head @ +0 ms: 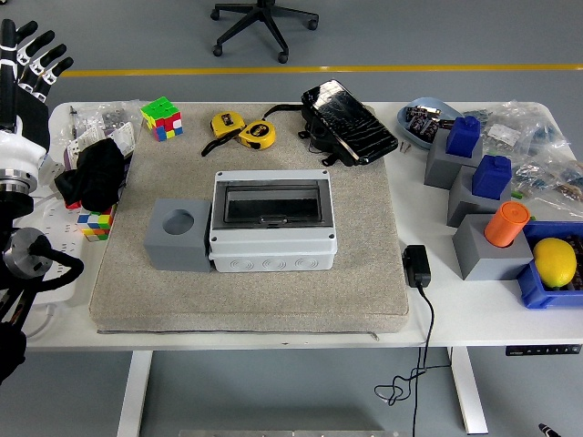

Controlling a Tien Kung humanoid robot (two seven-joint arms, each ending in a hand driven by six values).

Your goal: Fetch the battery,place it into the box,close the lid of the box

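Grey enclosure box (pixel 273 221) sitting mid-mat (pixel 355 282) on the counter (pixel 301 335), smoked lid (pixel 272 202) down flat, grey holder block (pixel 178 234) with an empty round socket touching its left side. No battery identifiable; contents hidden behind the lid. Left hand (pixel 27 59) raised at far left, fingers spread, holding nothing. Fits either a finished, shut box or a battery yet to be fetched.
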